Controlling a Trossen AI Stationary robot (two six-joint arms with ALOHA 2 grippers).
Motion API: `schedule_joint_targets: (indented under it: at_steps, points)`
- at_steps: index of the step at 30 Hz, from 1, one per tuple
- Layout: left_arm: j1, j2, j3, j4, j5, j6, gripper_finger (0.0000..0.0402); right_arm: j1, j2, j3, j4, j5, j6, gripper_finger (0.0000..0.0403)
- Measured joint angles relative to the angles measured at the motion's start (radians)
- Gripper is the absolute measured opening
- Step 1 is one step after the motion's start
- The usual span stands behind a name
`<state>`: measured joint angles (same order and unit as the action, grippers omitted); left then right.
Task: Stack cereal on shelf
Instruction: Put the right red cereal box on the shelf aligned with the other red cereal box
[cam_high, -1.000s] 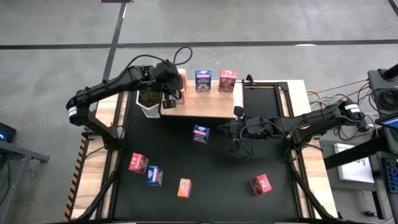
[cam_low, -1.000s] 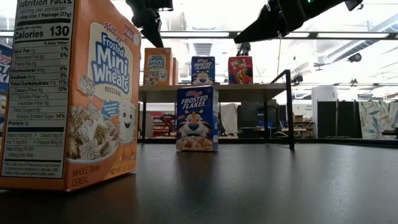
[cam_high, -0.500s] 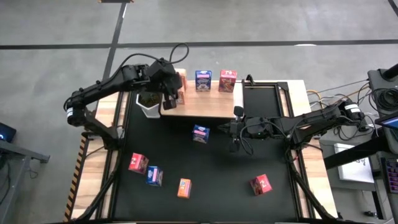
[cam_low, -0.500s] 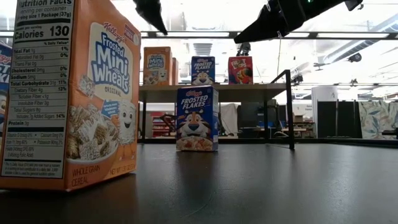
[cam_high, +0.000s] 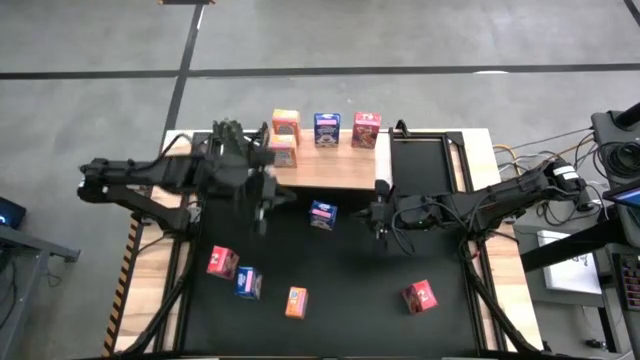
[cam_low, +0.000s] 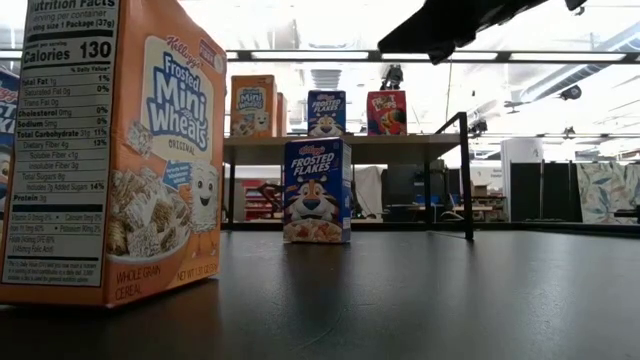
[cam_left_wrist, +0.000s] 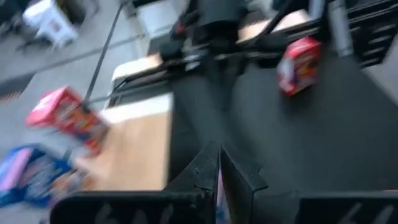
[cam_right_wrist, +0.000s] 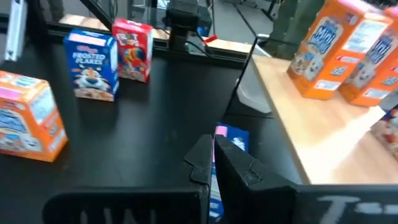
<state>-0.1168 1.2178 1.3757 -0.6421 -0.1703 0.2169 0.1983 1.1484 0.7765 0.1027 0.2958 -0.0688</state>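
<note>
The light wooden shelf (cam_high: 325, 165) carries two orange boxes (cam_high: 284, 136), one blue box (cam_high: 326, 128) and one pink-red box (cam_high: 366, 129), all upright, one orange box in front of the other. A blue box (cam_high: 322, 214) stands on the black mat just in front of the shelf. More boxes stand near the front edge: pink-red (cam_high: 222, 262), blue (cam_high: 247, 283), orange (cam_high: 296, 301) and pink-red (cam_high: 420, 296). My left gripper (cam_high: 262, 200) is shut and empty over the mat, left of the lone blue box. My right gripper (cam_high: 380, 216) is shut and empty to its right.
A black upright frame (cam_high: 420, 160) stands right of the shelf. A green plant (cam_right_wrist: 283, 15) sits beyond the shelf's left end. In the low view the near orange box (cam_low: 110, 150) fills the left side. Bare mat (cam_high: 350, 265) lies between the boxes.
My left gripper has left the shelf's left end and swung toward the table's near edge, coming down over the mat left of the lone blue box. The two orange boxes on the shelf now show uncovered. The boxes have not moved.
</note>
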Motion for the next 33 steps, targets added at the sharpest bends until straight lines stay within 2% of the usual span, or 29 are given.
schedule_joint_targets:
  at_steps: [6,11,17,21,24,29,33]
  points:
    - [-0.125,-0.101,-0.194,0.209,-0.003,-0.056,0.0001,0.07,0.0,0.022,-0.093,-0.022,0.18,0.0009]
    - [-0.184,-0.138,-0.278,0.268,-0.003,-0.073,0.0001,0.119,0.0,0.103,-0.326,-0.024,0.426,0.0009]
    - [-0.19,-0.137,-0.3,0.276,-0.003,-0.08,0.0001,0.171,0.0,0.225,-0.68,-0.065,0.794,0.0009]
    - [-0.19,-0.121,-0.3,0.276,-0.003,-0.08,0.0001,0.209,0.0,0.289,-0.854,-0.072,0.996,0.0009]
    - [-0.19,-0.106,-0.3,0.275,-0.003,-0.079,0.0001,0.239,0.0,0.313,-0.899,-0.067,1.05,0.0009]
    - [-0.19,-0.096,-0.3,0.274,-0.003,-0.044,0.0001,0.271,0.0,0.308,-0.901,-0.056,1.04,0.0009]
    - [-0.19,-0.098,-0.3,0.272,-0.003,-0.029,0.0001,0.282,0.0,0.303,-0.978,-0.147,1.248,0.0009]
